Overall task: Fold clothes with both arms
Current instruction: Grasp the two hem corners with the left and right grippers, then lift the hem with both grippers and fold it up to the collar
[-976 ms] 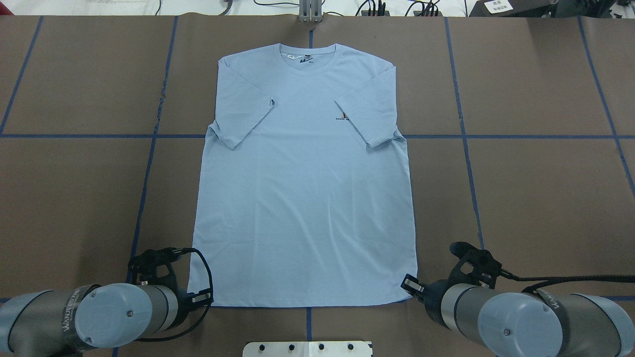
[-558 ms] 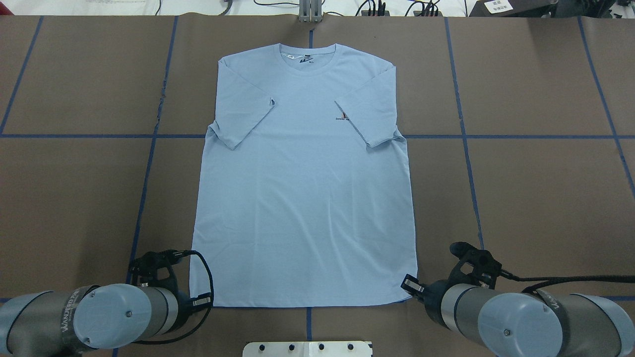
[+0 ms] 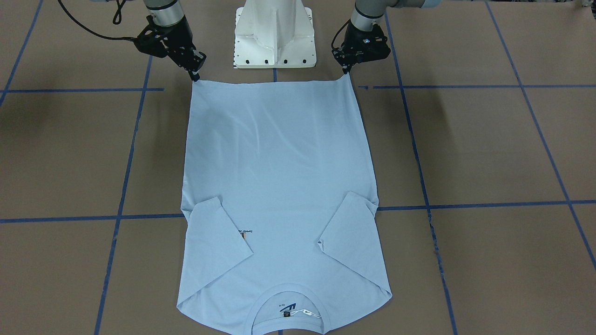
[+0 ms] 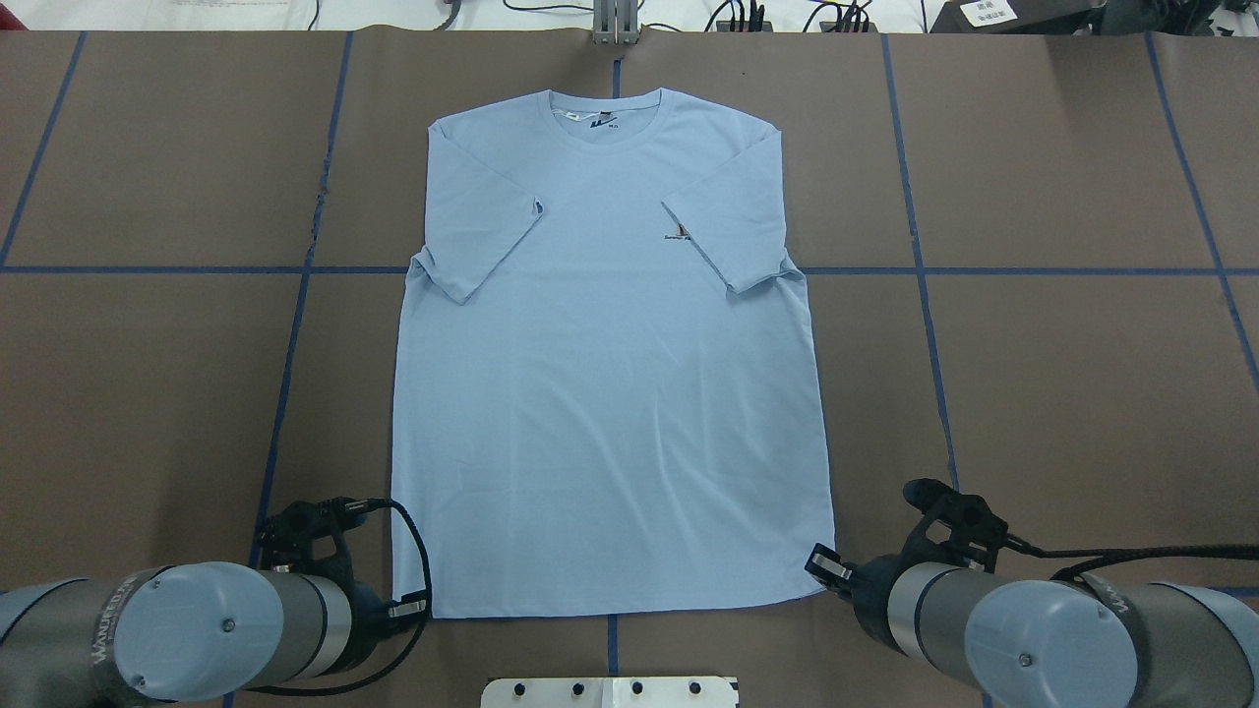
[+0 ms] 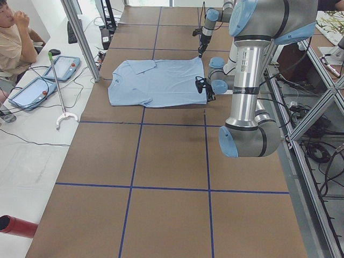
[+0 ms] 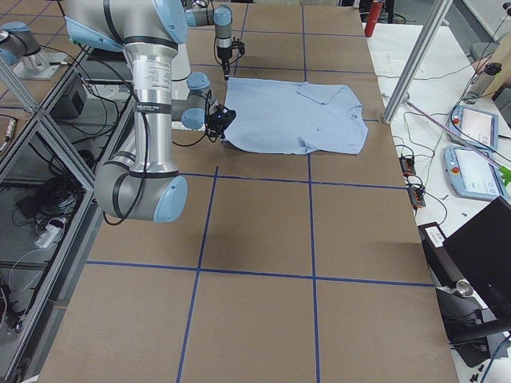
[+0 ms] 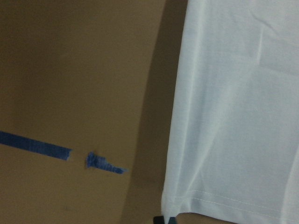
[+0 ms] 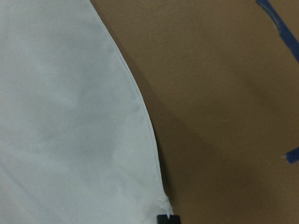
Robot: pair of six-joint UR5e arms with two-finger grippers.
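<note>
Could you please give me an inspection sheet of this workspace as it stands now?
Surface: brown table covering with blue tape grid.
Job's things: light blue T-shirt spread flat, front up, both sleeves folded inward, collar away from the robot.
Clutter: nothing seen.
Grippers: left gripper and right gripper each shut on a hem corner.
Cables: black cables loop at both wrists.
Surroundings: white pedestal base; seated person beside two pendant tablets.
</note>
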